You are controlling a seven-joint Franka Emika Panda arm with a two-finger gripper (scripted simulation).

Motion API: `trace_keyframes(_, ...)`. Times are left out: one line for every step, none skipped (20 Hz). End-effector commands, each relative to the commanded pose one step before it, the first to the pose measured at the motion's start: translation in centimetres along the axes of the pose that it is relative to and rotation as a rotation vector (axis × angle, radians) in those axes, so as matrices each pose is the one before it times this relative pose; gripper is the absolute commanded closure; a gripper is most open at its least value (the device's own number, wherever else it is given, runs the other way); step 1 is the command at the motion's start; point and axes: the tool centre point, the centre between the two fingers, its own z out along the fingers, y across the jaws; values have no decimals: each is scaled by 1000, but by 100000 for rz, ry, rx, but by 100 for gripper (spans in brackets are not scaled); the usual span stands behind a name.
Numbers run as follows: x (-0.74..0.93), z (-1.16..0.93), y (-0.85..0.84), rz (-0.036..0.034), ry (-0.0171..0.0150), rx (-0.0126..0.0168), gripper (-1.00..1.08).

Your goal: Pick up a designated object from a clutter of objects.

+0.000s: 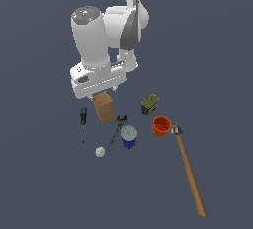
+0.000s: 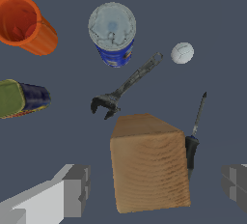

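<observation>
My gripper (image 2: 154, 187) stood wide open with nothing in its hold, its 2 grey fingers (image 2: 77, 189) set well apart on either side of the tall tan-brown wooden block (image 2: 149, 167), neither pad touching it in the wrist view. In the exterior view that block (image 1: 104, 108) stood upright on the dark grey floor (image 1: 44, 183) directly beneath my white hand, its top just under my fingers. Just beside the block lay the blue-handled screwdriver with a black grip (image 2: 195, 131), on the exterior view's left of it (image 1: 83, 121). On the other side, close to the block's lower corner, lay the black adjustable wrench (image 1: 117, 130), its open head pointing toward the block in the wrist view (image 2: 123, 90). Near the wrench's far end sat the small white ball (image 1: 100, 151). Beside the wrench stood the blue can with a pale lid (image 1: 129, 136). Farther toward the exterior view's right were the small green-yellow-blue box (image 1: 149, 104), the orange cup (image 1: 161, 126), and the long wooden-handled hammer (image 1: 190, 173), whose head lay against the cup.
</observation>
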Motion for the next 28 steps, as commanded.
trace_keyframes(-644, 660, 202, -3626, 19, -119, -92)
trace_keyframes(-219, 216, 54, -1146, -9, -27, -92)
trace_keyframes(-201, 197, 45, -1047, -9, -24, -92)
trace_keyframes(-183, 177, 38, -947, -8, -22, -92)
trace_keyframes(-165, 158, 31, -847, -8, -20, -92)
trace_keyframes(-145, 139, 25, -748, -7, -17, -92)
trace_keyframes(-127, 120, 20, -648, -6, -15, -92)
trace_keyframes(-108, 101, 16, -548, -6, -13, -92)
trace_keyframes(-88, 83, 11, -450, -5, -10, -92)
trace_keyframes(-69, 64, 9, -349, -4, -8, -92)
trace_keyframes(-49, 46, 6, -249, -3, -6, -92)
trace_keyframes(-31, 28, 4, -146, -2, -3, -92)
trace_keyframes(-10, 9, 1, -49, -1, -1, -92)
trace_keyframes(46, -43, -7, 346, -24, 34, -92)
trace_keyframes(-2, 28, 0, 0, 0, 0, -92)
trace_keyframes(-6, 83, 0, 0, 0, 0, -92)
trace_keyframes(-9, 139, 0, 0, 0, 0, -92)
trace_keyframes(-13, 194, 0, 0, 0, 0, -92)
trace_keyframes(1, 246, -18, -45, -9, -17, -92)
trace_keyframes(-21, 305, 0, 0, 0, 0, -92)
trace_keyframes(-7, 358, -17, -45, -9, -17, -92)
trace_keyframes(-27, 417, 1, 0, 0, 0, -92)
trace_keyframes(-12, 471, -15, -46, -7, -15, -92)
trace_keyframes(-12, 513, -13, -47, -5, -13, -92)
trace_keyframes(-23, 475, 7, 0, 0, 0, -92)
trace_keyframes(1, 419, -7, -48, 0, -7, -92)
trace_keyframes(-10, 368, 12, 0, 0, 0, -92)
trace_keyframes(13, 311, -3, -48, 6, -2, -92)
